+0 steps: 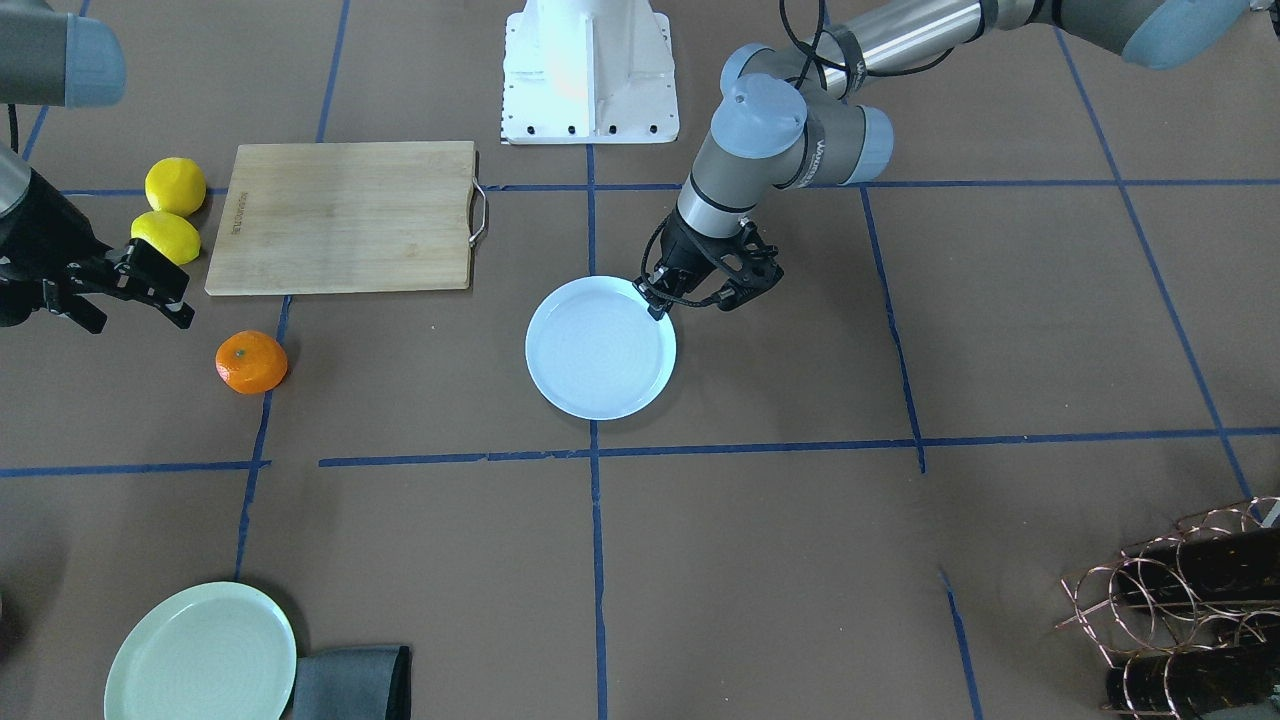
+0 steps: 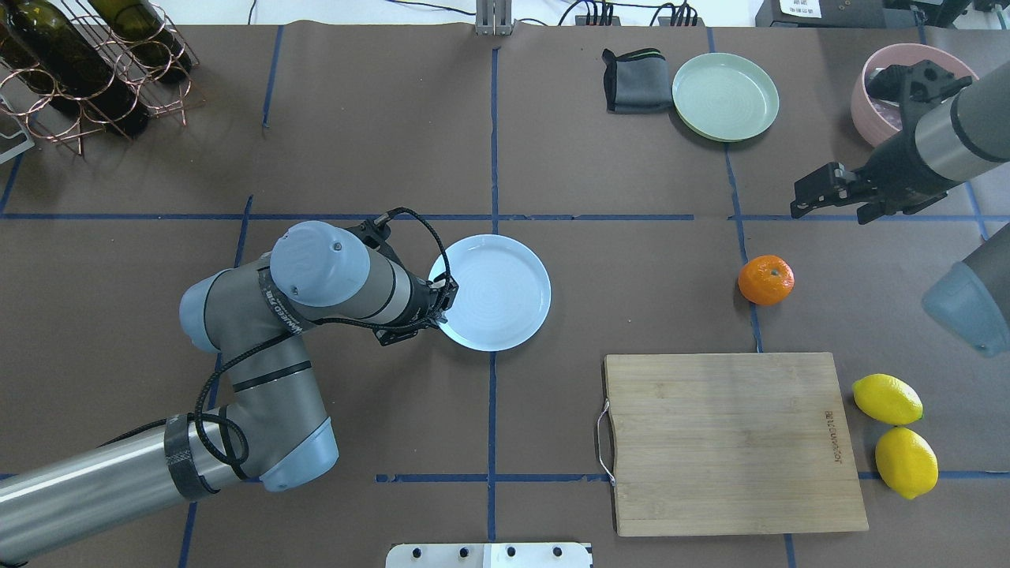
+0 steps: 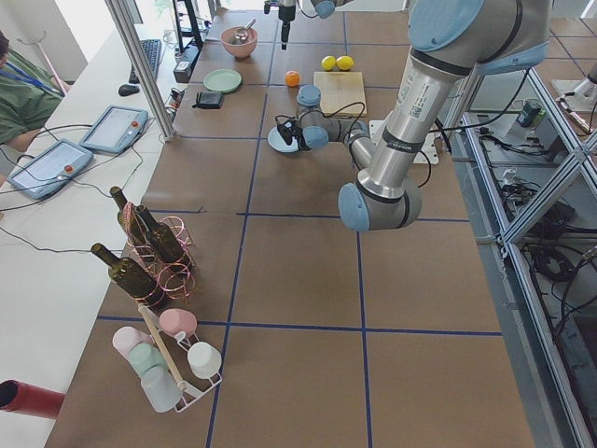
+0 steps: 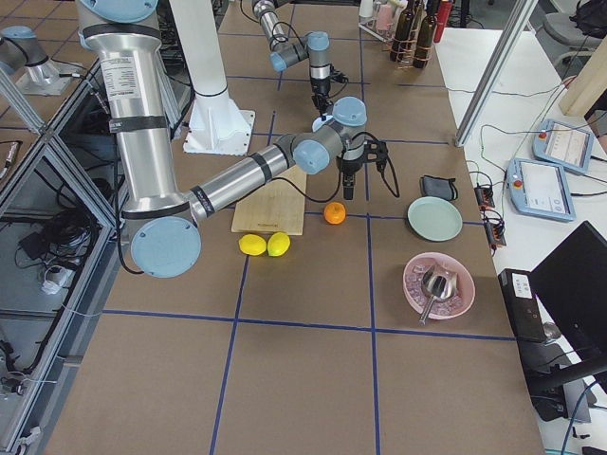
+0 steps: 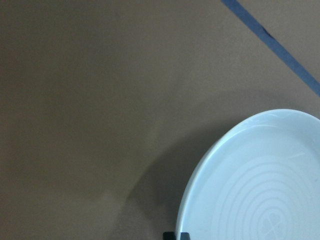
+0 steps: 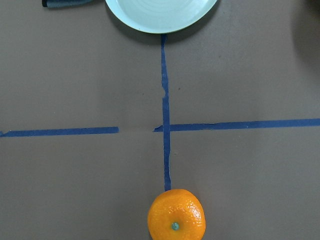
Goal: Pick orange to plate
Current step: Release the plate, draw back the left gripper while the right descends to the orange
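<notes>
The orange (image 2: 766, 280) rests on the brown table surface (image 2: 631, 260), against a blue tape line (image 2: 742, 237), stem dimple facing up. It lies near the far corner of the wooden cutting board (image 2: 730, 442) and well apart from the plate (image 2: 493, 292). The plate sits flat near the table centre, over a tape line, and holds nothing. The right gripper (image 2: 828, 211) hangs above the table near the orange, on the side away from the robot, without touching it. Its two black fingers stand spread wide with nothing between them. In the right wrist view the orange (image 6: 176, 216) appears at the bottom centre of the frame. The left gripper (image 1: 657, 308) is positioned at the plate's rim on the robot's side, angled down. In the left wrist view only a small dark tip (image 5: 176, 235) shows at the rim of the plate (image 5: 260, 180). Whether the left fingers are clamped on the rim or merely beside it cannot be told. Two lemons (image 2: 887, 399) lie side by side just beyond the cutting board's right edge. A mint-green plate (image 2: 725, 96) sits at the far side of the table with a folded grey cloth (image 2: 635, 81) just beside it.
</notes>
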